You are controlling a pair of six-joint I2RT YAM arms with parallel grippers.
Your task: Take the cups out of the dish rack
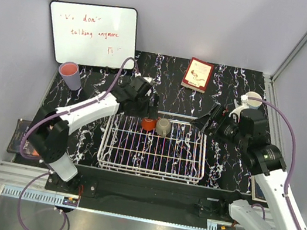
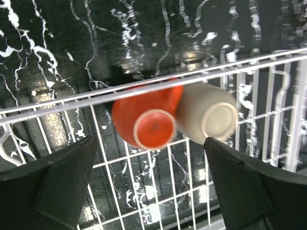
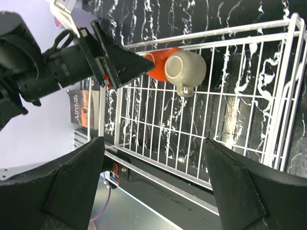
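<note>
Left end effector [image 2: 148, 143] agape over glossy round orange cup [image 2: 128, 114]

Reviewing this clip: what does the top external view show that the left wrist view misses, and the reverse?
Only top external: the whiteboard, red book, a tumbler on the table's left, and the right claw open near the dish rack. Closer up in left wrist: the orange-red cup and grey cup upside down, touching, at the rack's wall. Both: those two cups, the rack, the marbled table.
</note>
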